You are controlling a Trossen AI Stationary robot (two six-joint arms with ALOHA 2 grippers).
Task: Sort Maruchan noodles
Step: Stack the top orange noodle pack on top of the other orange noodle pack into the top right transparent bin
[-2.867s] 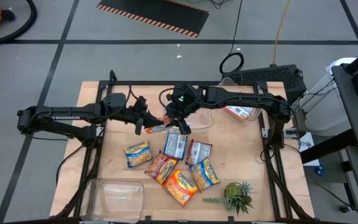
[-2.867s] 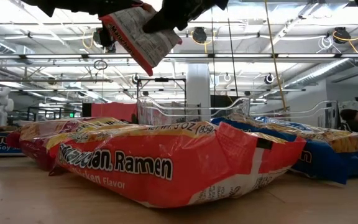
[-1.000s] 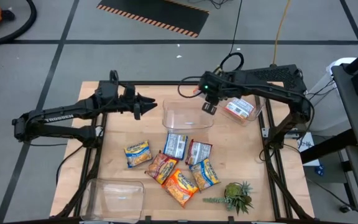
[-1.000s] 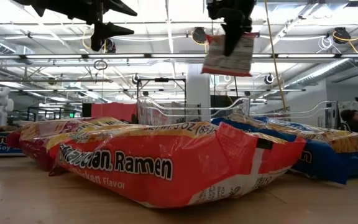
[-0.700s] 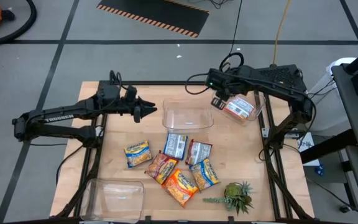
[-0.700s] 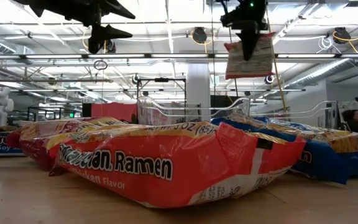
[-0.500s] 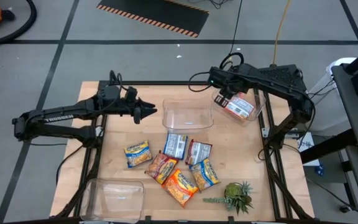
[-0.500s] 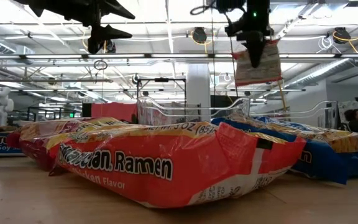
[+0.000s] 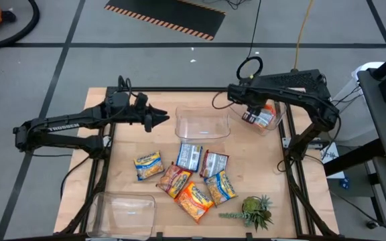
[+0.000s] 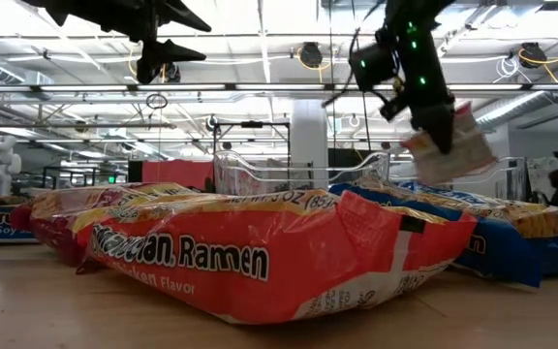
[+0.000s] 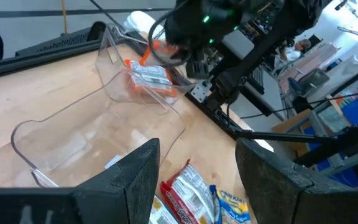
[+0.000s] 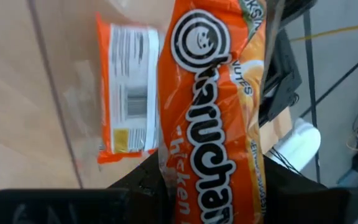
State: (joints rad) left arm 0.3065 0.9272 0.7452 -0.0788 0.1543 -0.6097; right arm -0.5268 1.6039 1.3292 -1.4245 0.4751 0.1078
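My right gripper (image 9: pixel 252 111) is shut on an orange Maruchan chicken packet (image 12: pixel 211 106) just above the far right clear bin (image 9: pixel 278 122). Another orange packet (image 12: pixel 128 118) lies flat in that bin, barcode side up. Several more noodle packets (image 9: pixel 191 175), orange, blue-and-yellow and dark red, lie flat in a loose cluster at the table's middle. My left gripper (image 9: pixel 161 120) hangs open and empty above the table, left of the middle clear bin (image 9: pixel 202 125). My right gripper pinches one short end of the orange packet (image 12: pixel 207 183) between its two fingers. The fingers slant steeply down from the table's left. The packet (image 10: pixel 455 145) hangs tilted below them, lifted clear, over the bin.
A third clear bin (image 9: pixel 122 210) stands at the near left corner. A small green spiky plant (image 9: pixel 256 211) sits at the near right. In the low view, packets (image 10: pixel 260 252) lie close before the camera, and a person (image 10: pixel 550 186) shows far off in the room.
My right gripper has carried the orange packet toward the table's right edge and down, from above the middle bin to just over the far right bin. It has tipped to point more steeply down, and the packet now hangs tilted instead of upright.
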